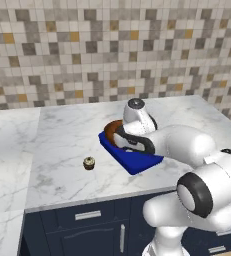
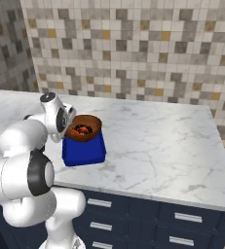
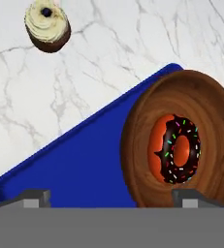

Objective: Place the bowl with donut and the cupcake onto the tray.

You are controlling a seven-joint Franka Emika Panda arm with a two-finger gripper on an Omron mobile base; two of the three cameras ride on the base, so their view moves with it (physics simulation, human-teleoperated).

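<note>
Hand view is showing the gripper hanging wide open, holding nothing, over the tray. The bowl is sitting on the tray — the cupcake is waiting apart on the marble counter.

Bowl with donut on tray

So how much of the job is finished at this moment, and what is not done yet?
Done: the bowl with the donut already sits on the blue tray, at one end of it. In hand: nothing; the gripper hangs over the tray with its jaws open. Left: the cupcake stands on the marble counter, apart from the tray, and must be picked up and placed on it.
</note>
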